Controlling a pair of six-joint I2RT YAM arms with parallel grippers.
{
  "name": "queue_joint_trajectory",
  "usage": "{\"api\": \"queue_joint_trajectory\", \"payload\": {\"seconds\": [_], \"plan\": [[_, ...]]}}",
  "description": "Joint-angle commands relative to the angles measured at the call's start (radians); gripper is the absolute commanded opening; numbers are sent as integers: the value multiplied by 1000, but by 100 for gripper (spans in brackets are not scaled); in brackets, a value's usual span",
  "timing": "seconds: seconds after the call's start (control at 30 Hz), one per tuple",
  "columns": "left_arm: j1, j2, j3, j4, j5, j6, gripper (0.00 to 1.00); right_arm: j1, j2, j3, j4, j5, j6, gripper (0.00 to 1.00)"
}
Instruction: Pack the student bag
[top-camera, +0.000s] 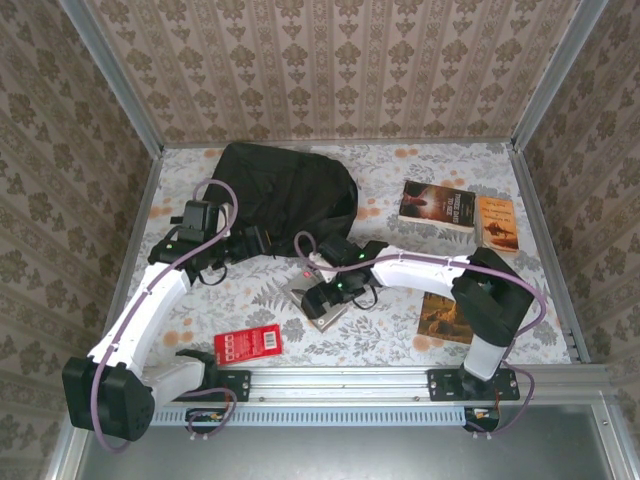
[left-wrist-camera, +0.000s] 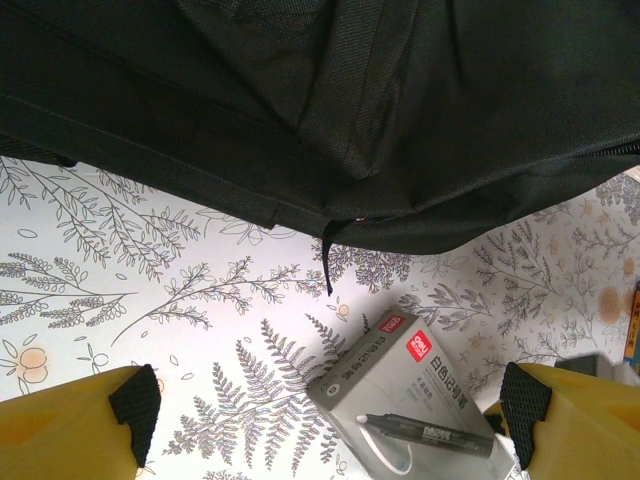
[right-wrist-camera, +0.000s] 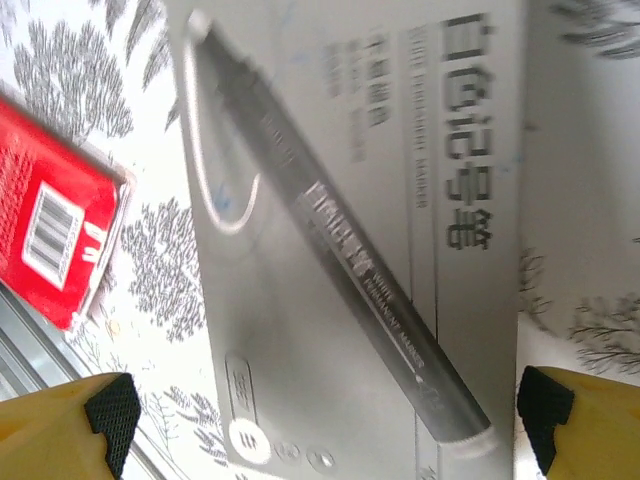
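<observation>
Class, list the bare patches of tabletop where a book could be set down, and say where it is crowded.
Free: between the student bag and the far books; between the red packet and the near book. Crowded: mid-table, where the open right gripper hangs over the marker box, near the bag.

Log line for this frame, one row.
left tool: open, beside backpack | right tool: open, above marker box | held: nothing
</observation>
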Motion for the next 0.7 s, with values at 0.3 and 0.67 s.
{"api": "queue_joint_trajectory", "payload": {"seconds": [0.3, 0.67], "plan": [[12, 3, -13, 12, 21, 12, 93, 118, 152, 179, -242, 260, -70, 100], [16, 9, -16, 10, 11, 6, 93, 123, 228, 202, -240, 252, -64, 100]]}}
